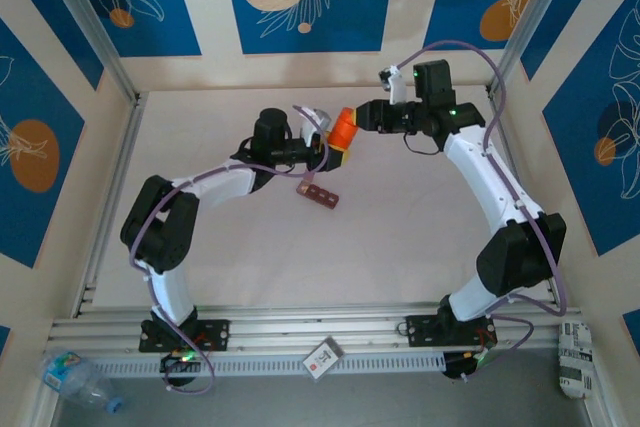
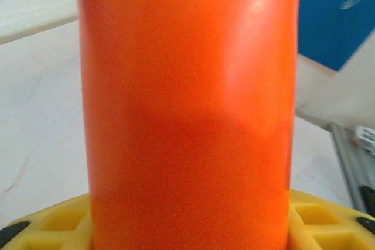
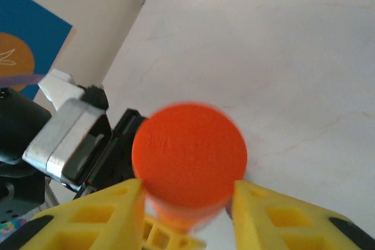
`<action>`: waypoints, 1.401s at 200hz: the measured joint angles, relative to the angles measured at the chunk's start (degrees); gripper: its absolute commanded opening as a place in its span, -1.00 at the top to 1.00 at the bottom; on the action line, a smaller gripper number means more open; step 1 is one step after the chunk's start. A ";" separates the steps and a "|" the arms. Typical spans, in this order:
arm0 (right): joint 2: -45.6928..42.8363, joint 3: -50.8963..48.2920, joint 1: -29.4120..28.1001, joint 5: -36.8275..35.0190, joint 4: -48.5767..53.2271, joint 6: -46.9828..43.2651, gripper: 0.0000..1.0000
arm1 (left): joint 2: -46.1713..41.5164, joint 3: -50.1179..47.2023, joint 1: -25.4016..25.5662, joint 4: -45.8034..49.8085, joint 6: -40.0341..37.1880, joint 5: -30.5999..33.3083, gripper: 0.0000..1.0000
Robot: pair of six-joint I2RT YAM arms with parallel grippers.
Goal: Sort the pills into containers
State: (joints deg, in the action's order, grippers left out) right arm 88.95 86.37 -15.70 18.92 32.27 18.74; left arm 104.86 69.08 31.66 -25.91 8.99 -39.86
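Containers (image 1: 318, 194) are the bit to watch: the little dark reddish strip sits flat on the desk (image 1: 400, 217), below the left claw (image 1: 328, 150) and a touch back toward its own base, near it but not touching. Its long axis runs roughly along the way that claw reaches, slanted a little.

Both claws are busy with the orange bottle (image 1: 343, 131), held up off the desk between them. The left claw is clamped around the bottle's body; in its wrist view we get a wall of orange with the yellow fingers (image 2: 319, 221) hugging it at the bottom. The right claw (image 1: 362, 117) comes in from the opposite side and is part open at the end facing it, which we take for the cap. From its wrist camera we look straight down on that round orange end, with a yellow finger on either side. So the bottle's axis runs from one claw to the other, tilted rather than upright.

We can't spot any pills, so we guess they're inside.

Our read is that the cap comes off first. Then the left claw, clearly the nearer one to the strip, only has to tip the bottle down and slightly back toward itself. The compartments are tiny, so overshooting looks like the real risk.
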 measured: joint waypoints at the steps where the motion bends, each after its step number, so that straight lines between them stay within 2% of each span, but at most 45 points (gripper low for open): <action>1: -0.04 -0.13 -0.11 -0.11 0.02 0.13 0.28 | 0.00 0.00 -0.02 -0.09 -0.04 0.09 1.00; 32: -0.28 -4.02 -4.20 -3.26 0.24 5.88 0.25 | -1.73 0.00 0.17 -2.40 -0.98 4.66 1.00; 66: -0.70 -3.02 -3.56 -3.74 1.09 7.34 0.12 | -2.08 0.02 0.42 -4.15 -1.68 5.62 1.00; 89: -1.42 -1.49 -1.16 -3.45 1.88 7.23 -0.12 | -2.08 0.02 0.48 -5.20 -1.88 5.38 1.00; 126: -4.74 1.38 3.96 -0.72 1.60 4.42 -0.63 | -2.08 0.11 1.01 -5.22 -1.86 2.78 1.00; 151: -5.33 4.63 4.87 2.62 1.57 1.53 -0.78 | -2.08 0.55 1.14 -5.16 -1.84 0.59 1.00; 205: 0.11 11.02 3.54 7.10 2.58 -2.89 -0.80 | -2.05 3.08 1.14 -5.20 -0.46 -3.76 1.00; 232: 2.47 11.19 2.21 7.37 4.04 -3.96 -0.71 | -2.05 3.21 1.14 -5.18 -0.07 -4.79 1.00; 254: 3.02 11.17 1.49 7.72 4.68 -4.33 -0.59 | -2.05 3.21 1.14 -5.16 -0.02 -5.18 1.00; 280: 3.02 11.06 1.01 8.24 4.63 -4.87 -0.24 | -2.05 3.21 1.14 -5.16 0.02 -5.20 1.00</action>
State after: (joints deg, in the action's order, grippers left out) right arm 91.96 97.43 -14.70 27.16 36.91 13.87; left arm 102.80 72.29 32.80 -31.07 9.02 -45.06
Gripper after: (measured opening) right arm 0.689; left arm 0.520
